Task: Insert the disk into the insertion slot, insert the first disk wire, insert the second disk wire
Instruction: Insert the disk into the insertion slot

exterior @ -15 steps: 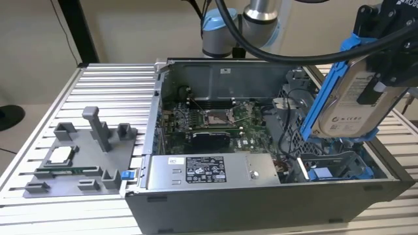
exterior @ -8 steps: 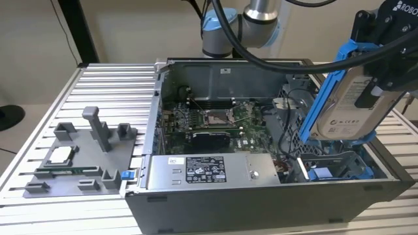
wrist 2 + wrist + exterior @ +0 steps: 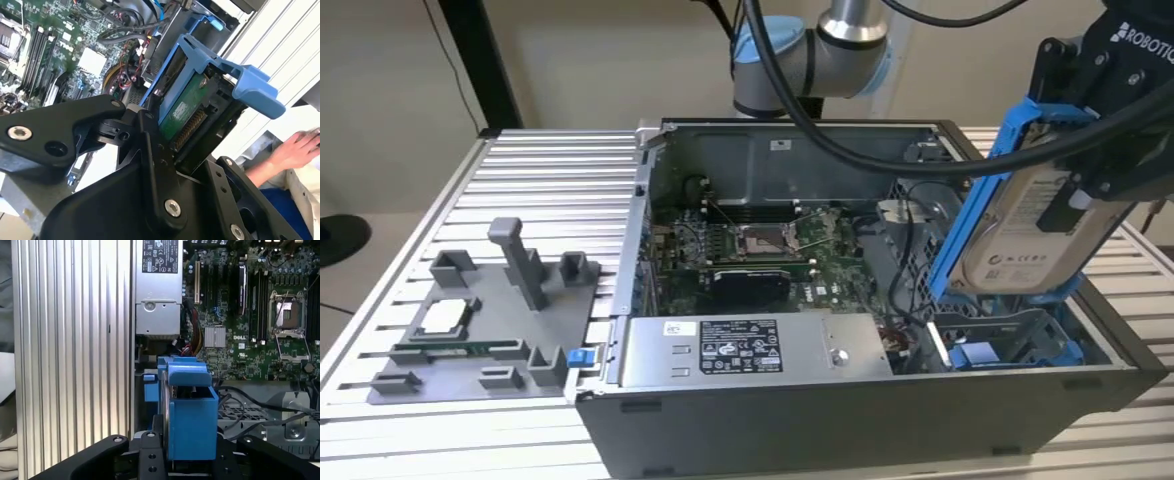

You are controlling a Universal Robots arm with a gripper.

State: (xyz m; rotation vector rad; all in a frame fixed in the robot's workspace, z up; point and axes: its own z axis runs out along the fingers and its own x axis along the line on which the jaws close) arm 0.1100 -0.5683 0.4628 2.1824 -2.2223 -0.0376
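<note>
Gripper (image 3: pixel 1074 185) clamped on disk (image 3: pixel 1025 235), holding it in air over open computer case (image 3: pixel 854 420), at exterior view's right. Disk's long axis steep, near upright, top leaning toward exterior view's right. Lower end just above insertion slot (image 3: pixel 1007 345), not in it. Black cables (image 3: pixel 907 160) cross close beside disk.

Second wrist view adds green circuit board (image 3: pixel 182 115) on disk and person's hand (image 3: pixel 295 150) outside case.

First wrist view adds power supply (image 3: pixel 157 300) and motherboard (image 3: pixel 250 340) beyond blue carrier (image 3: pixel 192 425).

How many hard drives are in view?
1: the disk, held tilted by the hand above the insertion slot. Others may be hidden inside the case.
</note>
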